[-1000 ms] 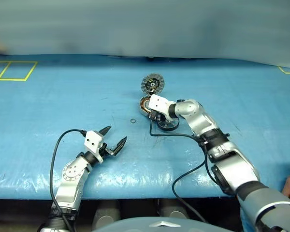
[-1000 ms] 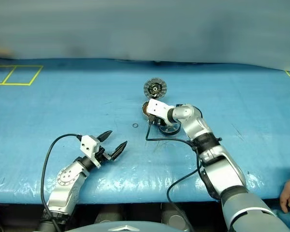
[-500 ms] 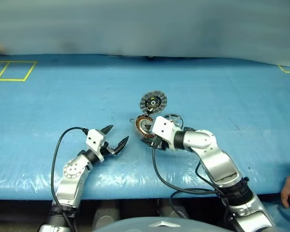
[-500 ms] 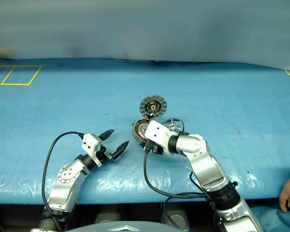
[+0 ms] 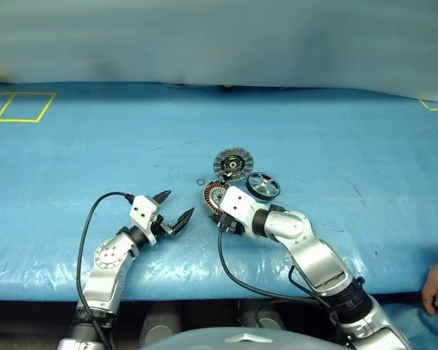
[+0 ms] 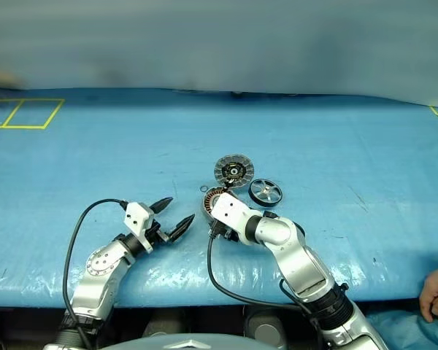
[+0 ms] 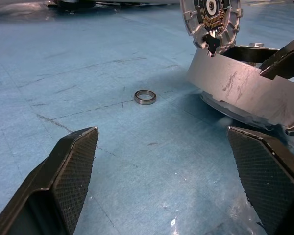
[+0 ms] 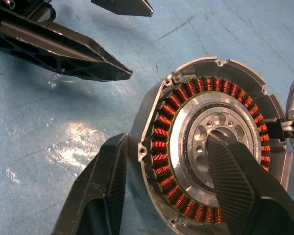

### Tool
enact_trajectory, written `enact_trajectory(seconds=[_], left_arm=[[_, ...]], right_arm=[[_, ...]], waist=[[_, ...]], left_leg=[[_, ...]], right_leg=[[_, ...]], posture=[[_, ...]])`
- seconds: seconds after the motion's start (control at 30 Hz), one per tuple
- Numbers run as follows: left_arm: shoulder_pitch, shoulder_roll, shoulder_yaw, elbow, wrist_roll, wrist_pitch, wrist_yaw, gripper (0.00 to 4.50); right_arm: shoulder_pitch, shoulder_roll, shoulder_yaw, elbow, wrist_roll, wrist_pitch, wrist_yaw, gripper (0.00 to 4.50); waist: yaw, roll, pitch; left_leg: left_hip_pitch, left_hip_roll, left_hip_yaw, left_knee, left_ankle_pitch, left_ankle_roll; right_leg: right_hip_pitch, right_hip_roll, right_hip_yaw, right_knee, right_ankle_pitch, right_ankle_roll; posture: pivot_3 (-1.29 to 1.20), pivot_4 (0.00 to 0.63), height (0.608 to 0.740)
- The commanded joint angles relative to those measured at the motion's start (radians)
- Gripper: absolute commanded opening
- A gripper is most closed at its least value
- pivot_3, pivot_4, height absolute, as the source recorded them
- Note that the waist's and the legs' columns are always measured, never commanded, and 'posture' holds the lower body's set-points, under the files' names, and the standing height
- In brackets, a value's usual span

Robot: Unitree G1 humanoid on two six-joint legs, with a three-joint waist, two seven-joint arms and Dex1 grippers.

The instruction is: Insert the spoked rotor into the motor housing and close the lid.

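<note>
Rotor (image 5: 263, 184) is lying flat on the table (image 5: 365, 138), free of any grip, just beyond and to the right of the right gripper (image 8: 164, 188) and well apart from the left gripper (image 5: 171, 208). Being round, it is offering no long axis to line up with; its spoked face is facing up, so the right arm, plainly the nearer one, looks best placed to reach it.

Housing (image 8: 210, 156) is sitting directly at the right jaws, tilted up off the table, copper windings facing them. The jaws are standing partly open and straddling its wall: one finger is lying outside the grey rim, the other over the silver centre. Whether they are pinching the wall or only bracketing it, I cannot tell.

Lid (image 5: 233, 162) is standing open past the housing, hinged to its far edge, inner face showing, touching nothing else. A small ring (image 7: 145, 96) is lying on the table between the two grippers, nearer the housing.

Left jaws are spread fully wide and holding nothing, pointing toward the housing's grey outer side.
</note>
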Motion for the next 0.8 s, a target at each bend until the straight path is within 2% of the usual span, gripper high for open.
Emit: enact_trajectory(seconds=[0.03, 0.1, 0.13, 0.27, 0.43, 0.6, 0.8], left_arm=[[0.0, 0.007, 0.005, -0.035, -0.002, -0.002, 0.002, 4.5], [-0.002, 0.007, 0.004, -0.035, -0.002, 0.0, 0.002, 4.5], [-0.003, 0.006, 0.003, -0.034, -0.002, 0.001, 0.001, 4.5], [-0.006, 0.005, 0.0, -0.029, -0.002, 0.003, -0.002, 4.5], [-0.014, 0.004, -0.006, -0.023, -0.001, 0.005, -0.008, 4.5], [-0.019, 0.006, -0.007, -0.019, -0.001, 0.006, -0.015, 4.5], [-0.032, 0.008, -0.006, -0.009, -0.001, 0.005, -0.025, 4.5]], right_arm=[[-0.007, -0.014, 0.01, -0.031, 0.007, -0.009, 0.011, 3.71], [-0.006, -0.015, 0.006, -0.047, 0.016, -0.011, 0.009, 4.4], [-0.005, -0.006, -0.006, -0.06, 0.032, -0.006, 0.008, 4.48], [-0.003, 0.031, -0.061, -0.113, 0.106, 0.031, 0.006, 4.48], [0.011, 0.089, -0.194, -0.218, 0.268, 0.1, 0.01, 4.48], [0.026, 0.05, -0.289, -0.204, 0.305, 0.086, -0.022, 4.48], [0.062, -0.001, -0.318, -0.157, 0.311, 0.056, -0.045, 4.48]], waist=[[0.0, 0.0, 0.0], [0.0, 0.0, 0.0], [0.0, 0.0, 0.0], [-0.002, 0.0, 0.0], [0.001, 0.0, 0.0], [0.0, 0.0, 0.0], [-0.001, 0.0, 0.0]], left_leg=[[0.0, 0.0, 0.0, 0.0, 0.0, 0.0], [0.0, 0.0, 0.0, 0.0, 0.0, 0.0], [0.0, 0.0, 0.0, -0.001, 0.0, 0.0], [0.0, 0.0, 0.0, -0.001, 0.0, 0.0], [-0.001, 0.0, 0.0, -0.001, 0.0, 0.0], [-0.001, 0.0, 0.0, -0.001, 0.0, 0.0], [-0.001, 0.0, 0.0, -0.001, 0.0, 0.0]], right_leg=[[0.0, 0.0, 0.0, 0.0, 0.0, 0.0], [0.0, 0.0, 0.0, 0.0, 0.0, 0.0], [0.0, 0.0, 0.0, 0.0, 0.0, 0.0], [0.0, 0.0, 0.0, 0.0, 0.0, 0.0], [0.0, 0.0, 0.0, 0.0, 0.0, 0.0], [0.0, 0.0, 0.0, 0.0, 0.0, 0.0], [-0.001, 0.0, 0.0, 0.0, 0.0, 0.0]], posture=[[0.0, 0.15, 0.74], [0.0, 0.15, 0.74], [0.0, 0.15, 0.74], [0.0, 0.15, 0.74], [0.0, 0.15, 0.74], [0.0, 0.15, 0.74], [0.0, 0.15, 0.74]])
